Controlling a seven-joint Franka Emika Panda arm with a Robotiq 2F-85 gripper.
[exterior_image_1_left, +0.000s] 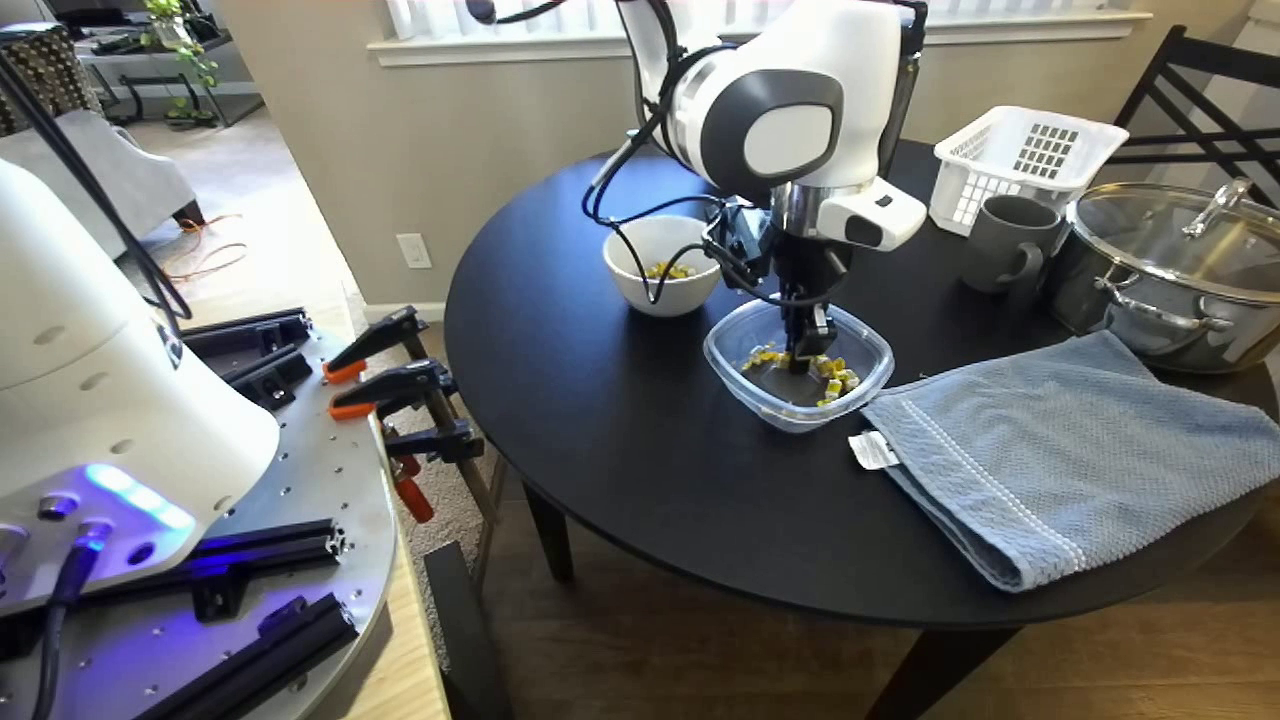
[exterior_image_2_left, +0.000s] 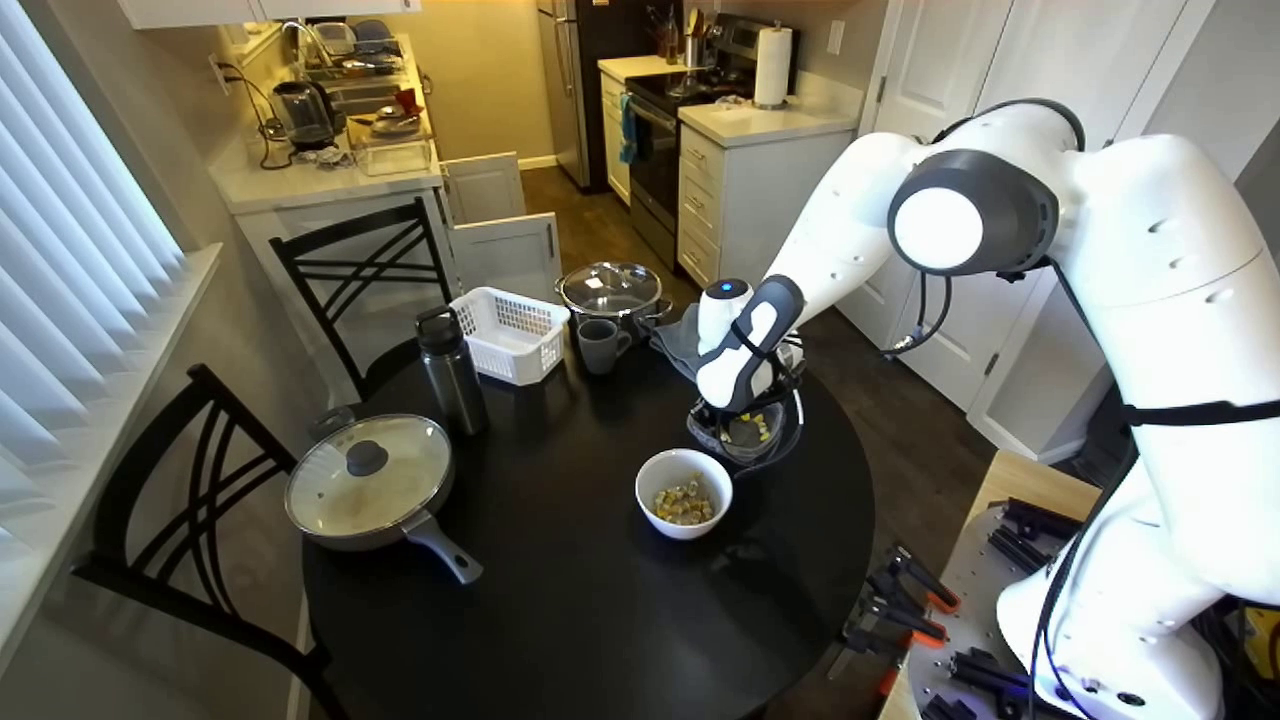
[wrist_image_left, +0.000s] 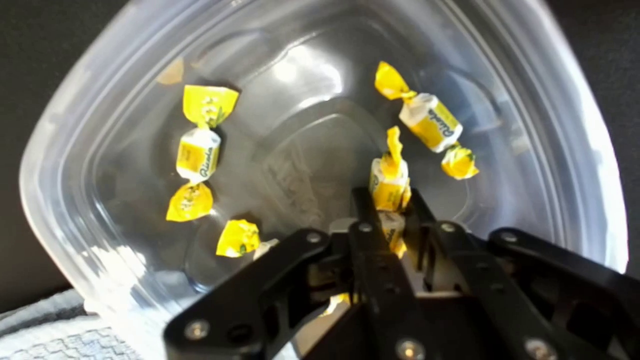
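Where the tub (exterior_image_1_left: 795, 415) stands on the table (exterior_image_1_left: 600, 430), we see the claw (wrist_image_left: 391, 200) dipped inside it, fingers (wrist_image_left: 362, 205) clamped on a yellow-and-white candy (wrist_image_left: 389, 187). Just below that in the wrist view we spot another wrapper (wrist_image_left: 391, 223) between the fingers, but cannot tell whether it is gripped too. Around the claw lie other candies (wrist_image_left: 198, 152) on the tub's bottom, some partly hidden by it. Near the tub we find a bowl (exterior_image_1_left: 650, 290) with more candies (exterior_image_2_left: 683, 503) inside; on the opposite side, just beside the tub, a folded towel (exterior_image_1_left: 1080, 450) lies with its label (exterior_image_1_left: 874, 450) showing. Farther off we see a mug (exterior_image_1_left: 1010, 240) close to a pot (exterior_image_1_left: 1160, 270) and a basket (exterior_image_1_left: 985, 195). In an exterior view, a bottle (exterior_image_2_left: 453, 375) stands just beside a lidded pan (exterior_image_2_left: 340, 500).
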